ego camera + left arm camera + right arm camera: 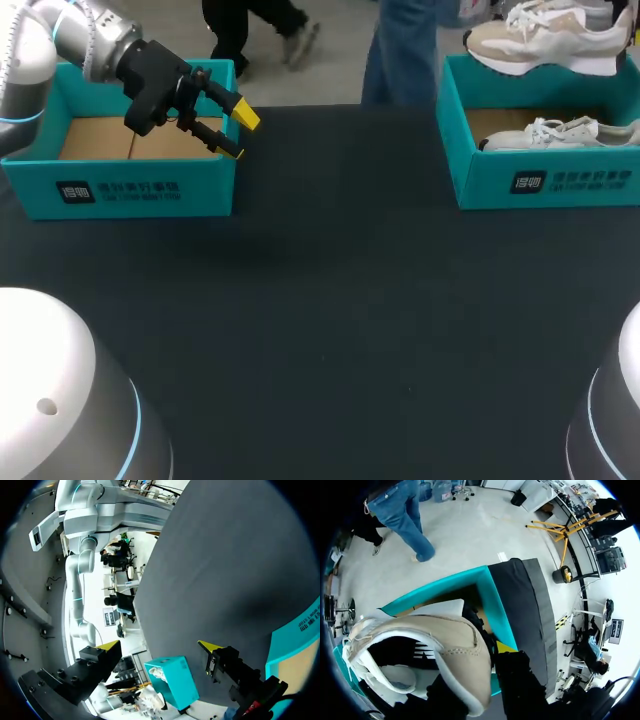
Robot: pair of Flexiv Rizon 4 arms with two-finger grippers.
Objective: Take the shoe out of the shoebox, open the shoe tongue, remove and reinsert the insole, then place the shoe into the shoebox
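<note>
At the tabletop's far right corner, you have the teal right shoebox standing open. The beige sneaker is raised above the box's far wall, clear of the cardboard floor, with its toe toward the tabletop's left edge. Your right gripper has it by the heel. In the right wrist view one yellow-tipped finger presses the outside of the heel, the other reaches down inside the collar, and the heel wall is pinched between them. In that view the sneaker hangs over the right shoebox, whose teal rim and brown floor show beyond it. The head view shows only a bit of this gripper itself.

A second sneaker, pale with white laces, lies on its side on the floor of the same box, against the front wall.

At the far left corner sits the left shoebox, also teal, showing only its bare cardboard floor. Your left gripper hangs above this box's right wall. Its jaws are spread wide with nothing between them and nothing touching either yellow tip. From the left wrist view, your left gripper looks out across the dark tabletop toward the right shoebox at the opposite edge. A corner of the left shoebox shows just beside one finger.
</note>
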